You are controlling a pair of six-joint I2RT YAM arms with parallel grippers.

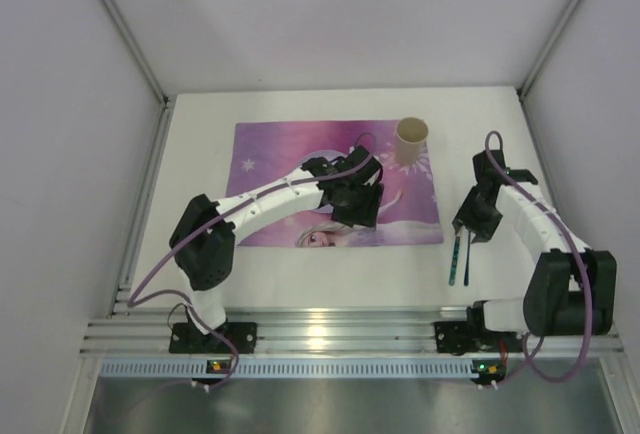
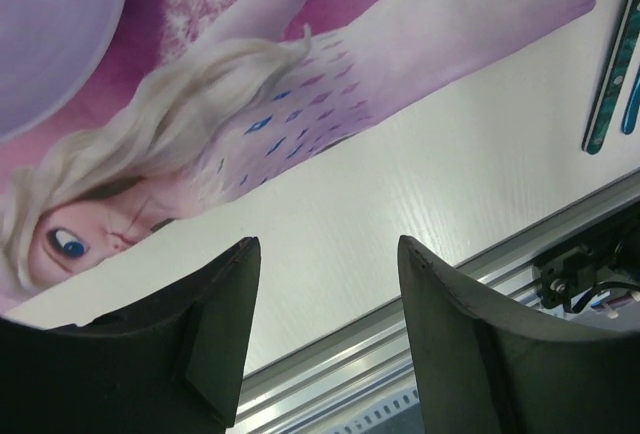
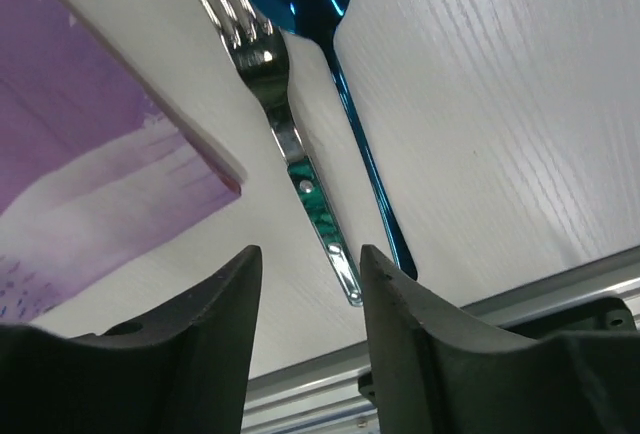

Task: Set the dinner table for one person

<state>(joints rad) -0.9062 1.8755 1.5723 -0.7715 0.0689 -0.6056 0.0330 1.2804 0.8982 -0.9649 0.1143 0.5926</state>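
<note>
The dinner table (image 1: pixel 300 274) is a white tabletop with a ribbed aluminium rail (image 1: pixel 320 334) at its near edge. A green-handled fork (image 3: pixel 300 179) and a blue spoon (image 3: pixel 345 74) lie side by side on it, right of the placemat; both show in the top view, the fork (image 1: pixel 454 259) and the spoon (image 1: pixel 467 262). My right gripper (image 3: pixel 305 252) is open and empty, just above their handles (image 1: pixel 478 222). My left gripper (image 2: pixel 328 246) is open and empty, over the placemat's near right part (image 1: pixel 355 202). A tan cup (image 1: pixel 412 140) stands upright at the placemat's far right corner.
The pink-purple princess placemat (image 1: pixel 275 169) lies mid-table. A pale lavender rounded object (image 2: pixel 50 34) shows at the left wrist view's upper left; I cannot tell what it is. White walls enclose the table on three sides.
</note>
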